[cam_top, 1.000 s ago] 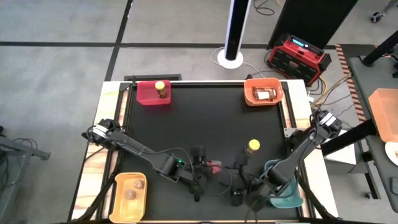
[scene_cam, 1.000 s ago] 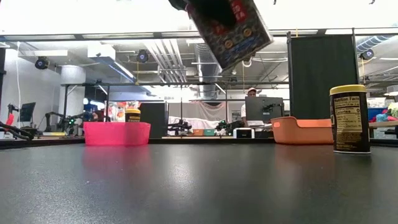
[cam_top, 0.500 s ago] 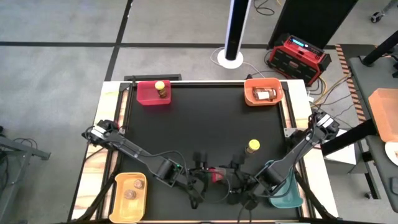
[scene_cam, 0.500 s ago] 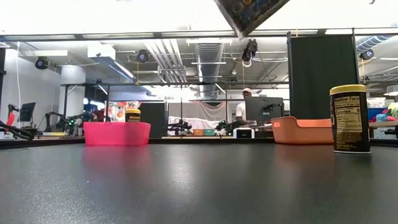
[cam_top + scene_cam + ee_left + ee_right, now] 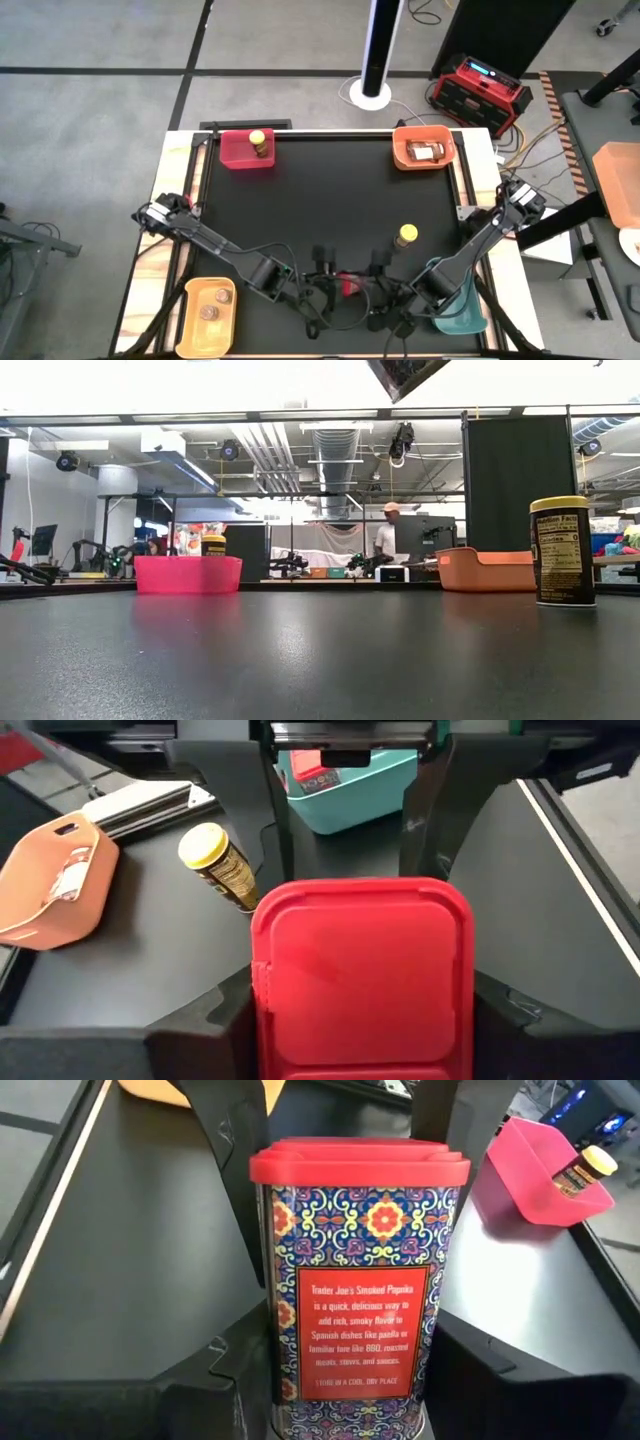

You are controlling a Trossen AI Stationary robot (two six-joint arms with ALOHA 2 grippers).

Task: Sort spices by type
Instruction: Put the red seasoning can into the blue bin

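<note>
Square, red-lidded paprika tin (image 5: pixel 350 1270), ornate patterned sides, pinched by left gripper (image 5: pixel 330 283); right gripper (image 5: pixel 378 290) apparently clamped on it too. Nearby: cylindrical yellow-lidded jar (image 5: pixel 406 236) upright on matte black table (image 5: pixel 330 200).

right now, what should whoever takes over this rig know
Left gripper: jaws shut on the tin, held above the table's front middle.
Right gripper: at the same tin.
Done: binned jar in the pink bin, second tin in the teal bin, two round jars in the yellow bin, an item in the orange bin.
Left: the held tin and the loose jar on the table.
</note>
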